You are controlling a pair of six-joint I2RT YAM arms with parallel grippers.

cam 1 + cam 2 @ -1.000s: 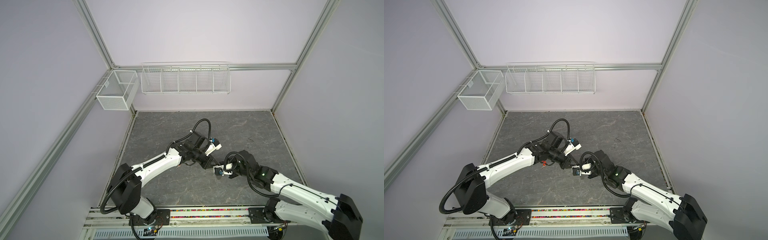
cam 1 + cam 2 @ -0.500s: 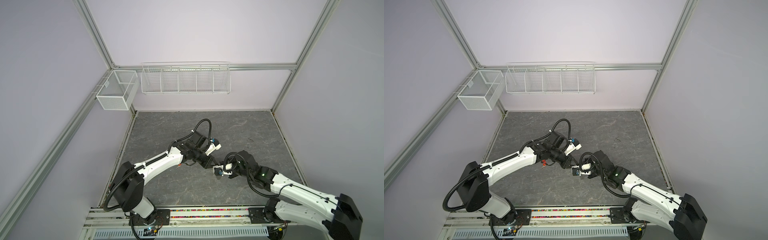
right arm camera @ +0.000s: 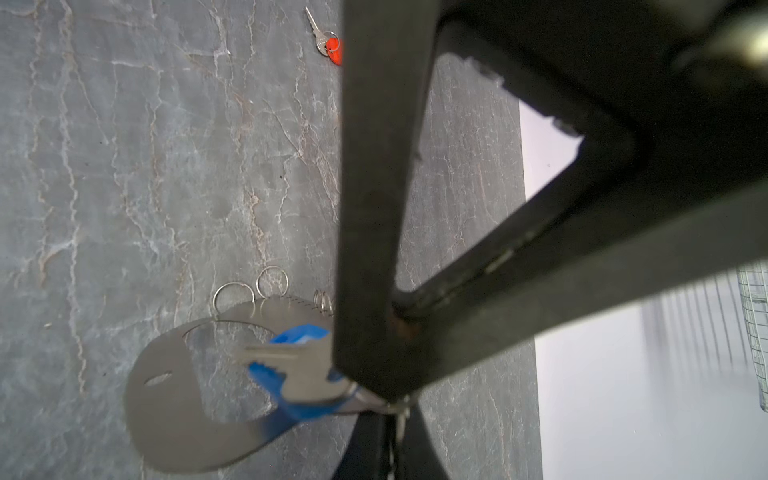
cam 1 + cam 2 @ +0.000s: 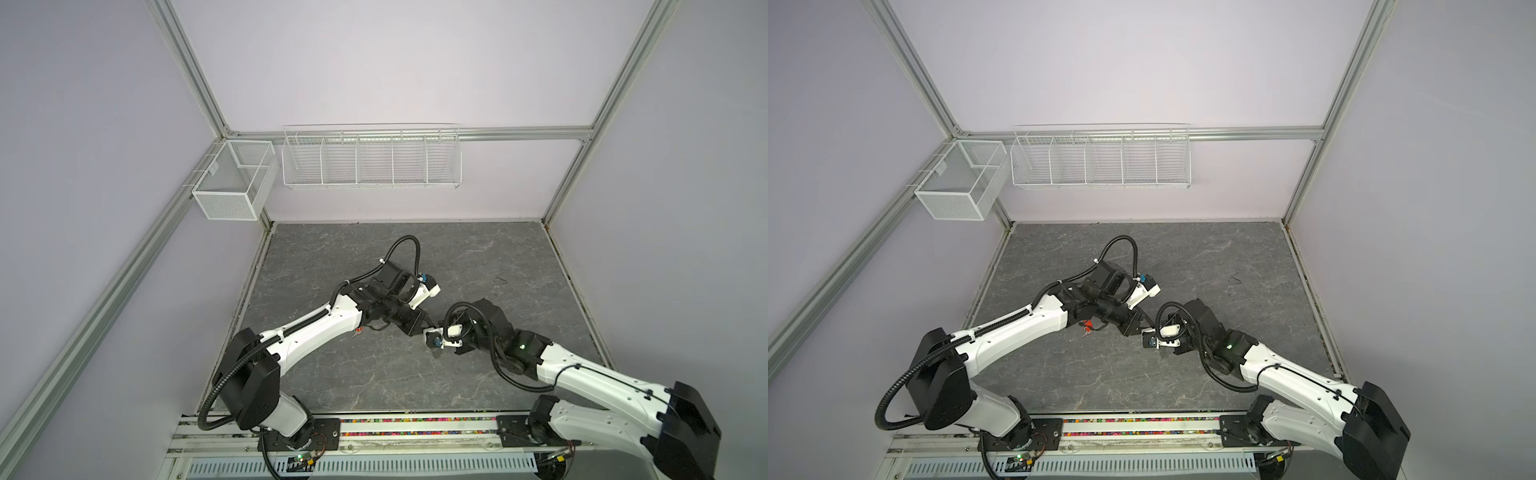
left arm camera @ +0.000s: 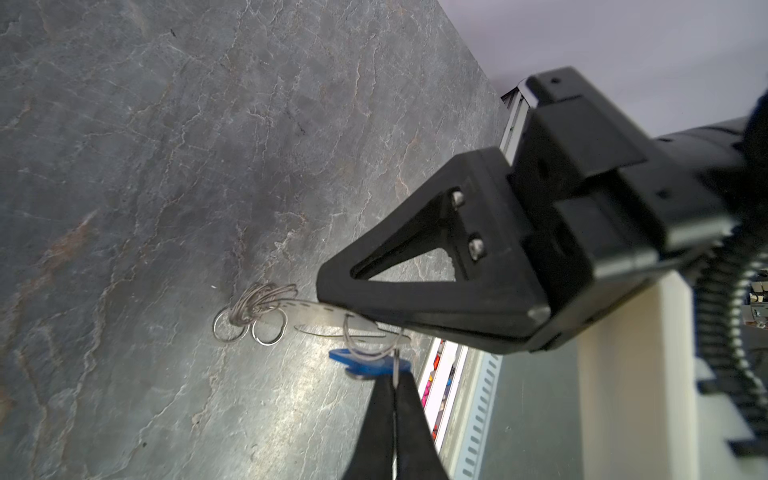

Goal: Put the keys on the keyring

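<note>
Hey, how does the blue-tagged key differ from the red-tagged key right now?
The blue-tagged key is held in the air at the keyring; the red-tagged key lies flat on the table, apart. The right gripper pinches the blue-tagged key; nothing touches the red-tagged key. Both are small silver keys with plastic tags.

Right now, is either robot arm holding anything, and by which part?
The left fingers pinch the keyring by one end; the right fingers pinch the blue-tagged key at its head end. The orange-tagged key lies unheld.
</note>
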